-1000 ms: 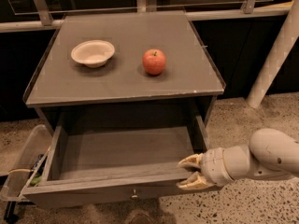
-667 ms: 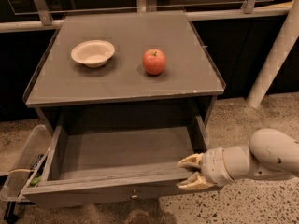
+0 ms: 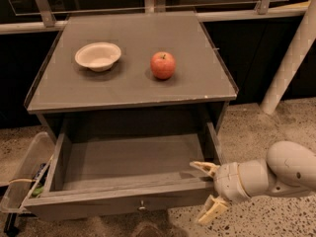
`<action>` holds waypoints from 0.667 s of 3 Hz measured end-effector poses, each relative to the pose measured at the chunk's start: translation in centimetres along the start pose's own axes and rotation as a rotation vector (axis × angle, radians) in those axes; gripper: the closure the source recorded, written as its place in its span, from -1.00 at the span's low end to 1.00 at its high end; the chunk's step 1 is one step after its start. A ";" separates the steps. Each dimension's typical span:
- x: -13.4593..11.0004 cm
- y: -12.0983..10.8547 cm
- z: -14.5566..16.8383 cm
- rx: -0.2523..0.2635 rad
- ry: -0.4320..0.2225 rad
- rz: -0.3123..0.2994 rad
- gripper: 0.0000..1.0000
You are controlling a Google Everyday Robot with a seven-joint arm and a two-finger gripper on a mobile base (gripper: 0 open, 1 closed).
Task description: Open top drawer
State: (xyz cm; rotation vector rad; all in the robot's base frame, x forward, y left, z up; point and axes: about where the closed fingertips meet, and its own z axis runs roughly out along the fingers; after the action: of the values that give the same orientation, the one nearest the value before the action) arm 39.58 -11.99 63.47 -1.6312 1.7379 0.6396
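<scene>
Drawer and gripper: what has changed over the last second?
The gripper, at the front right corner of the drawer, has spread its fingers. The lower one swung down and away from the front, so it seems to be letting go. The drawer stayed pulled out in the same place. The bowl and apple on top did not move.

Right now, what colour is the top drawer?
Grey, camera view; gripper at top drawer's right front corner.

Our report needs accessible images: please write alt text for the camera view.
The top drawer is pulled open, the gripper, fingers spread, at its front right corner. A bowl and an apple sit on the cabinet top.
</scene>
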 end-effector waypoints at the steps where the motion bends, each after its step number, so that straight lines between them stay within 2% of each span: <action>1: 0.6 1.2 -0.5 0.002 -0.007 -0.006 -0.26; 2: 1.4 2.8 -1.0 0.005 -0.016 -0.007 0.20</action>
State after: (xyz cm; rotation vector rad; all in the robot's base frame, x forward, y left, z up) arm 36.68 -13.39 62.90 -1.6242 1.7201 0.6422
